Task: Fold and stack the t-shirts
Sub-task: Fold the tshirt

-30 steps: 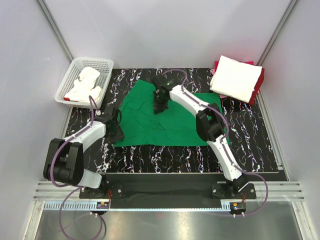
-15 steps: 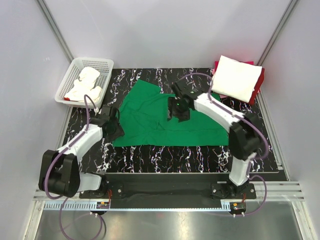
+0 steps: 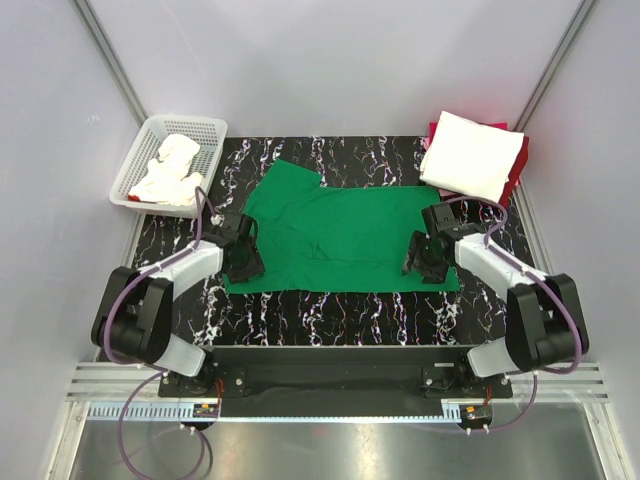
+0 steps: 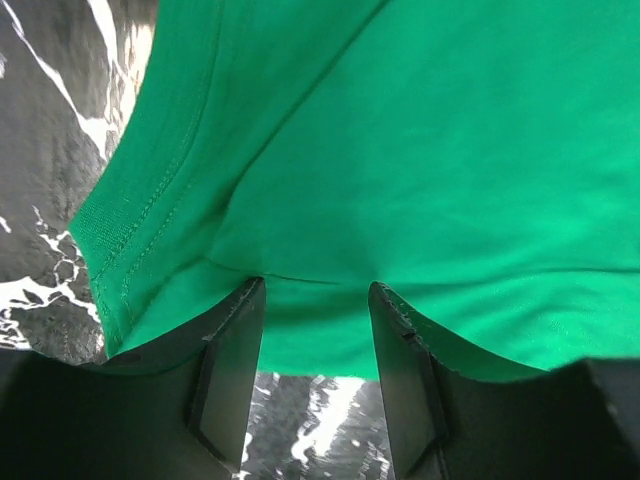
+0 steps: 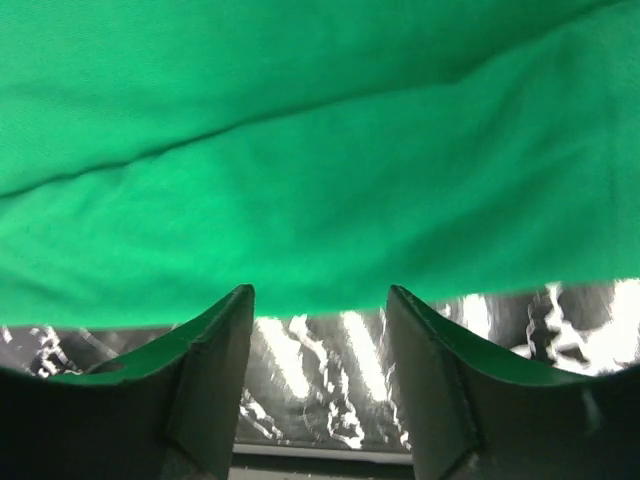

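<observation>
Our left gripper (image 4: pixel 315 290): jaws apart, nothing held, at the green t-shirt (image 3: pixel 340 230)'s near left hem.
Our right gripper (image 5: pixel 320 295): jaws apart too, near right hem.
Green t-shirt: flat in the middle; soft, light, floppy. We should pinch its near corners.
Folded t-shirts (image 3: pixel 470 155): far right.

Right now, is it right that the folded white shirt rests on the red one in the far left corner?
Not quite: the folded white shirt rests on the red one in the far right corner, as the top view shows.
</observation>
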`<action>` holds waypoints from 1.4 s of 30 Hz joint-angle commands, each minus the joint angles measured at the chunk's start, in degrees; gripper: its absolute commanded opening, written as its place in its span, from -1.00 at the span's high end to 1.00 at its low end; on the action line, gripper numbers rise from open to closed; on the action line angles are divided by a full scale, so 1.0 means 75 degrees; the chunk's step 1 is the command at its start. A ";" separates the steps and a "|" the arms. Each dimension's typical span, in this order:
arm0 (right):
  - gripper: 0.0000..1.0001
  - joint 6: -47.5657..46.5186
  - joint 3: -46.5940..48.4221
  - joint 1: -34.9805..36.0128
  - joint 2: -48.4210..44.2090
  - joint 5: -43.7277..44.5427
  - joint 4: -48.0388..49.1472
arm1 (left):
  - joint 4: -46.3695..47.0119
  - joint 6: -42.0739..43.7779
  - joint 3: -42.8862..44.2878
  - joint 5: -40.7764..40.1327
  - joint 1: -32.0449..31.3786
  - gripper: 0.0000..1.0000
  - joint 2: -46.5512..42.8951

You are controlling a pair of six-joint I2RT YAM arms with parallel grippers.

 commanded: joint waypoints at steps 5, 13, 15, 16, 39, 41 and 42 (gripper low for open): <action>-0.04 -0.0291 -0.0236 -0.0483 0.0903 -0.0800 0.1063 | 0.0270 -0.0055 -0.0415 -0.0201 0.0010 -0.01 0.0409; -0.06 0.0937 -0.1090 -0.0506 0.0015 -0.0869 0.0711 | -0.0433 -0.0441 -0.0977 -0.0318 -0.0236 -0.01 -0.0515; -0.09 0.1150 -0.1464 -0.0506 -0.0326 -0.0940 0.0665 | -0.0747 -0.0616 -0.1176 -0.0365 -0.0272 -0.01 -0.1054; -0.11 0.1394 -0.1606 -0.0506 -0.0711 -0.0963 0.0560 | -0.0866 -0.0722 -0.1235 -0.0365 -0.0318 -0.01 -0.1253; -0.77 0.1865 -0.1826 0.0020 -0.5260 -0.1795 0.0603 | -0.1772 0.1254 0.3202 -0.1002 -0.0769 -0.56 -0.0919; -0.80 0.1842 -0.2296 0.0533 -0.5624 -0.2111 0.1774 | -0.1443 0.1607 0.4175 -0.0659 -0.0437 -0.55 0.0284; -0.83 0.1912 -0.2739 0.0711 -0.5694 -0.2100 0.2091 | -0.1232 0.1992 0.4573 -0.0519 -0.0192 -0.55 0.0698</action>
